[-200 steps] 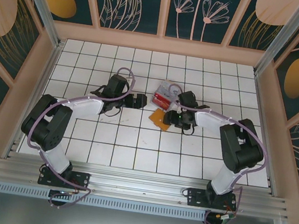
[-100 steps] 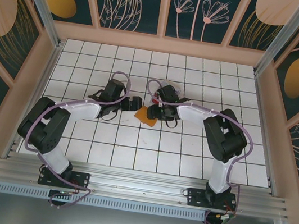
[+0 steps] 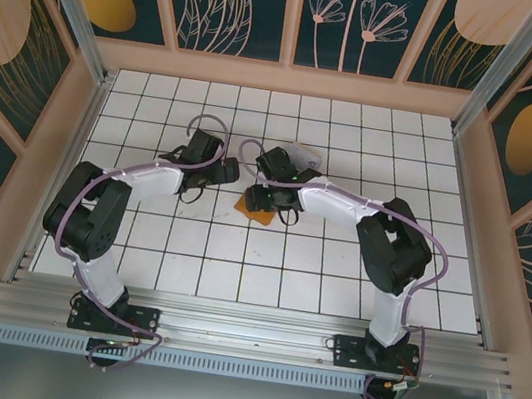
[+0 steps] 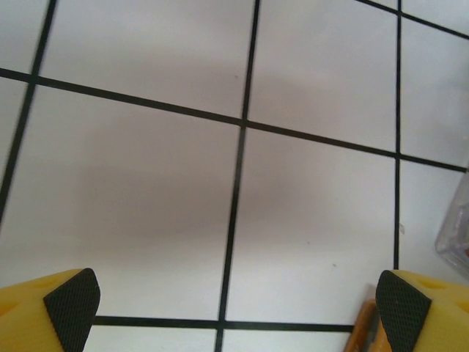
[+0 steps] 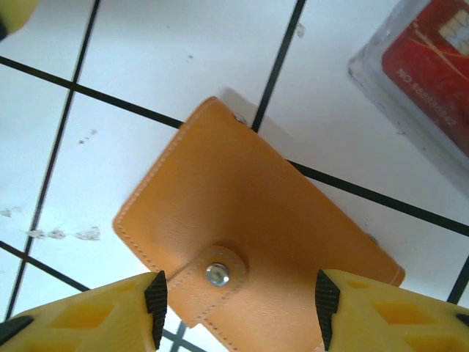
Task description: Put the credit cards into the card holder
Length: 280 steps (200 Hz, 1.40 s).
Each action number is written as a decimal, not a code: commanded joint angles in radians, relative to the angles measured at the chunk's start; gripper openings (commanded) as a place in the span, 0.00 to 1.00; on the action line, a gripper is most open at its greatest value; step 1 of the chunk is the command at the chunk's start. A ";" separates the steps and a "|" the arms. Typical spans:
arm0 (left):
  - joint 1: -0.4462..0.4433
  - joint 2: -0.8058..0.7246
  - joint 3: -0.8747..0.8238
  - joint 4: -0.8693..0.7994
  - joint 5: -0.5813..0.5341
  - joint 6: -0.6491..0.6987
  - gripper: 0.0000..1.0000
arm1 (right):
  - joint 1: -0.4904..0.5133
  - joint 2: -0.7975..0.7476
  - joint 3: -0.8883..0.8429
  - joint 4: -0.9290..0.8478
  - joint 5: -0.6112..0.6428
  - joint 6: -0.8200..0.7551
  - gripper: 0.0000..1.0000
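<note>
Biggest thing first: the white tiled table with black grid lines (image 3: 337, 261) carries everything. From above, the two black arms meet over its middle and cover much of what matters. The left gripper (image 3: 225, 168) and the right gripper (image 3: 254, 196) sit close together, and the flat orange-tan leather card holder (image 3: 256, 211) pokes out just under the right one, partly hidden by it.

The clear plastic box (image 3: 304, 153) is half hidden behind the right arm in the overhead view. On the right wrist camera the clear plastic box (image 5: 366, 67) lies beyond the fingertips to the right, cut off by the frame. A red plastic credit card (image 5: 432, 59) lies inside it, its print too blurred to read. How many cards are stacked in there, I cannot tell.

The card holder (image 5: 256, 249) lies flat on the tiles, folded shut, its strap fastened with a metal snap (image 5: 216, 273). The right gripper (image 5: 240, 304) stands spread, not clamped. Its black pads (image 5: 155, 304) sit either side of that strap, over the holder's near edge, which runs out of frame. Whether the pads touch the leather, I cannot tell.

The left gripper (image 4: 234, 301) is wide apart and holds nothing, with bare tile between its pads (image 4: 69, 301). Only a thin orange strip of the card holder (image 4: 364, 326) shows, just inside the right-hand pad. A blurred corner of the clear box (image 4: 458, 231) shows beyond that pad.
</note>
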 commanded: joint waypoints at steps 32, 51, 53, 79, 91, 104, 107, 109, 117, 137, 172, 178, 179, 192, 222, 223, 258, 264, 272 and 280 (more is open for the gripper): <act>0.024 -0.024 -0.023 0.017 0.025 -0.015 0.99 | 0.033 0.081 0.079 -0.077 -0.043 0.066 0.50; 0.024 -0.025 -0.058 0.051 0.023 -0.017 0.99 | 0.045 0.101 0.090 -0.115 0.009 0.090 0.50; 0.023 -0.025 -0.059 0.052 0.025 -0.018 0.98 | 0.046 0.102 0.089 -0.119 0.015 0.092 0.49; 0.022 -0.064 -0.077 0.075 0.036 -0.010 0.99 | 0.059 0.125 0.109 -0.171 0.101 0.107 0.49; 0.024 -0.067 -0.082 0.089 0.050 -0.005 0.99 | 0.066 0.137 0.117 -0.179 0.129 0.109 0.48; 0.024 -0.069 -0.078 0.084 0.058 0.004 0.99 | 0.067 0.165 0.131 -0.183 0.134 0.110 0.46; 0.023 -0.069 -0.078 0.082 0.057 0.006 0.99 | 0.066 0.171 0.138 -0.189 0.138 0.112 0.46; 0.023 -0.071 -0.078 0.081 0.056 0.007 0.99 | 0.067 0.178 0.141 -0.193 0.140 0.112 0.45; 0.024 -0.076 -0.082 0.080 0.049 0.009 0.99 | 0.070 0.192 0.155 -0.204 0.148 0.115 0.38; 0.024 -0.094 -0.098 0.090 0.041 0.015 0.99 | 0.074 0.193 0.139 -0.189 0.163 0.120 0.22; 0.023 -0.116 -0.114 0.098 0.040 0.015 0.99 | 0.068 0.172 0.145 -0.154 0.166 0.067 0.00; 0.023 -0.118 -0.118 0.106 0.053 0.015 0.98 | 0.066 0.157 0.142 -0.133 0.165 0.048 0.00; 0.023 -0.118 -0.118 0.107 0.055 0.015 0.98 | 0.065 0.155 0.141 -0.128 0.165 0.043 0.00; 0.023 -0.125 -0.119 0.112 0.077 0.017 0.99 | 0.056 0.122 0.148 -0.088 0.156 -0.010 0.00; 0.024 -0.155 -0.140 0.162 0.159 0.009 0.98 | 0.017 0.011 0.143 0.015 0.098 -0.123 0.00; 0.024 -0.155 -0.140 0.164 0.162 0.008 0.98 | 0.016 0.007 0.139 0.020 0.096 -0.125 0.00; 0.024 -0.179 -0.152 0.204 0.219 -0.010 0.97 | -0.043 -0.127 0.020 0.143 -0.035 -0.179 0.01; 0.024 -0.180 -0.158 0.215 0.226 -0.016 0.97 | -0.048 -0.150 -0.015 0.161 -0.044 -0.184 0.01; 0.024 -0.179 -0.163 0.232 0.243 -0.018 0.96 | -0.053 -0.177 -0.063 0.180 -0.043 -0.187 0.02; 0.024 -0.173 -0.164 0.241 0.261 -0.017 0.95 | -0.061 -0.196 -0.107 0.189 -0.035 -0.178 0.01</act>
